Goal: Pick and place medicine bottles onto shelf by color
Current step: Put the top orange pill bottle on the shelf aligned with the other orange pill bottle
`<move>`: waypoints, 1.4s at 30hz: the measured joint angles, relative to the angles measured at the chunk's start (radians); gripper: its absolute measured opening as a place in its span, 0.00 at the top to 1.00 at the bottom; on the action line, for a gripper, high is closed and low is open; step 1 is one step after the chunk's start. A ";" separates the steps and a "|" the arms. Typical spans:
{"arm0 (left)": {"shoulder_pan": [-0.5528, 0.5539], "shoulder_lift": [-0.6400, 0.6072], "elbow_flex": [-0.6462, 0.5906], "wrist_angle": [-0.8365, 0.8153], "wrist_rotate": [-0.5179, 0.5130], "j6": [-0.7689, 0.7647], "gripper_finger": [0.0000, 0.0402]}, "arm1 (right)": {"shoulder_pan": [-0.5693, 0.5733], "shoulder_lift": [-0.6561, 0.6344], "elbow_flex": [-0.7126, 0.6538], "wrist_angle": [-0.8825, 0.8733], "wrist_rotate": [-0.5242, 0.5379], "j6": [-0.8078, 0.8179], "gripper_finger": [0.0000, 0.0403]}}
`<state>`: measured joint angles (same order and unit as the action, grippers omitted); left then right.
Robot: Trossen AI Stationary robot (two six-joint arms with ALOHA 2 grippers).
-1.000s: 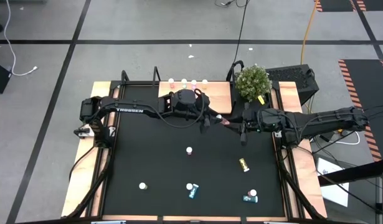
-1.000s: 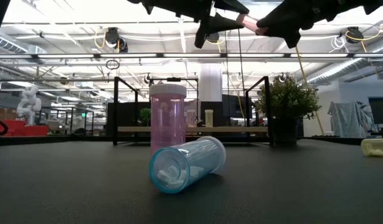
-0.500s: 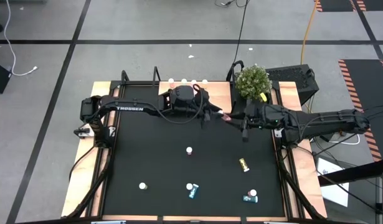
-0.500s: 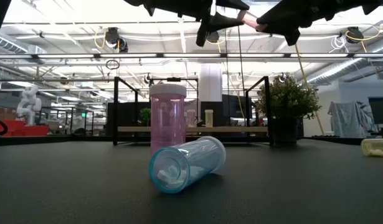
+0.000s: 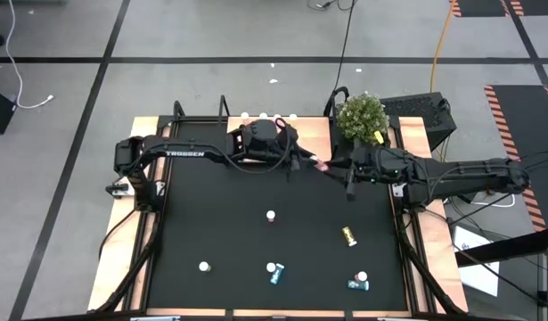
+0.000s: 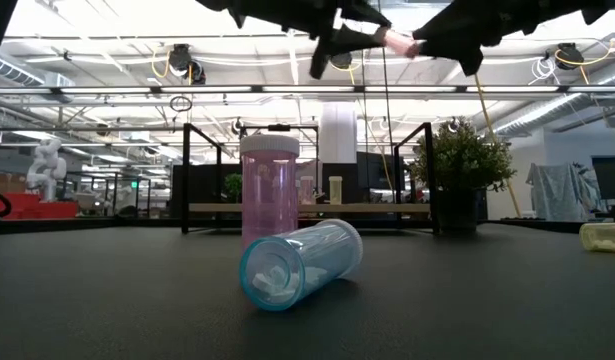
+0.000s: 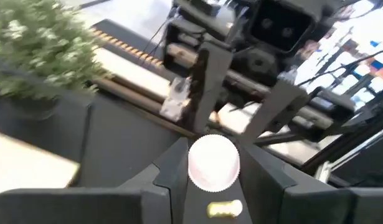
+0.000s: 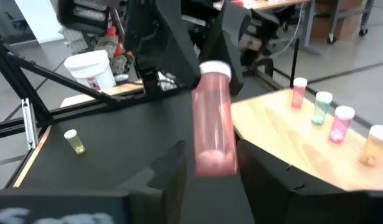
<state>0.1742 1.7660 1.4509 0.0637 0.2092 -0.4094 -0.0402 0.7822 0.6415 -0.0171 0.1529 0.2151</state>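
Observation:
A pink medicine bottle [image 5: 320, 165] with a white cap hangs high over the far part of the black mat, between my two grippers. My left gripper [image 7: 213, 163] is shut on its cap end. My right gripper [image 8: 211, 167] faces it from the table's right, open. Its fingers stand on either side of the bottle's bottom end [image 8: 216, 158], with a narrow gap showing on one side. Both show at the top of the low view around the bottle [image 6: 399, 41]. The light-wood shelf [image 8: 291, 140] lies at the far edge, with several bottles standing on it. My left gripper pinches the bottle's white cap [image 7: 197, 169] between its two fingers. The fingers come about level from the table's left and lie along the bottle. The bottle lies roughly level, lifted clear of the mat, with its bottom end pointing toward my right gripper.
A pink bottle [image 5: 271, 216] stands mid-mat and another bottle [image 5: 203, 266] near left. A yellow one [image 5: 348, 236] and two teal ones [image 5: 274, 273] [image 5: 358, 283] lie toward the near edge. A potted plant [image 5: 361, 118] stands at the far right, beside the shelf.

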 joint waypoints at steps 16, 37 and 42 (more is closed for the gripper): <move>0.231 -0.239 -0.007 -0.786 -0.377 0.181 0.70 | -0.085 -0.014 0.001 -0.077 0.029 0.026 0.32; 0.444 0.012 -0.055 -0.746 -0.366 0.367 0.70 | -0.221 -0.014 0.001 -0.071 0.060 0.094 0.34; 0.446 0.013 -0.055 -0.735 -0.367 0.374 0.70 | -0.225 -0.014 0.001 -0.071 0.060 0.072 0.34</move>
<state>0.6197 1.7794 1.3960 -0.6709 -0.1581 -0.0349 -0.2649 0.7685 0.6422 -0.0885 0.2125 0.2872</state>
